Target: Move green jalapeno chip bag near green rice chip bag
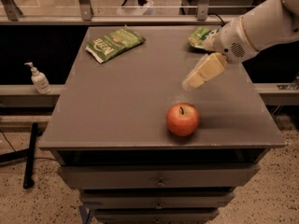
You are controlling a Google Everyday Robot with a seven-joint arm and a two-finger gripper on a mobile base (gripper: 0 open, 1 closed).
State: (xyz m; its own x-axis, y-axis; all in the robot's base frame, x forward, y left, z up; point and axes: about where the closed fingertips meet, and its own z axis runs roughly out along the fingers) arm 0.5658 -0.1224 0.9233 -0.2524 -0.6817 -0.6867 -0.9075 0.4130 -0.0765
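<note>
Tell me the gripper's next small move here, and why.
Probably swing the gripper left and toward the far edge, to above the green jalapeno chip bag. It hovers over the middle of the table, beyond the apple, touching neither bag. That bag lies untouched at the far left corner, well apart from the green rice chip bag at the far right.

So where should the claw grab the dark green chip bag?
Probably from straight above, pinching across its narrow width: the green jalapeno chip bag lies flat at the table's back left. The claw hangs over the table's right, behind the apple.
</note>
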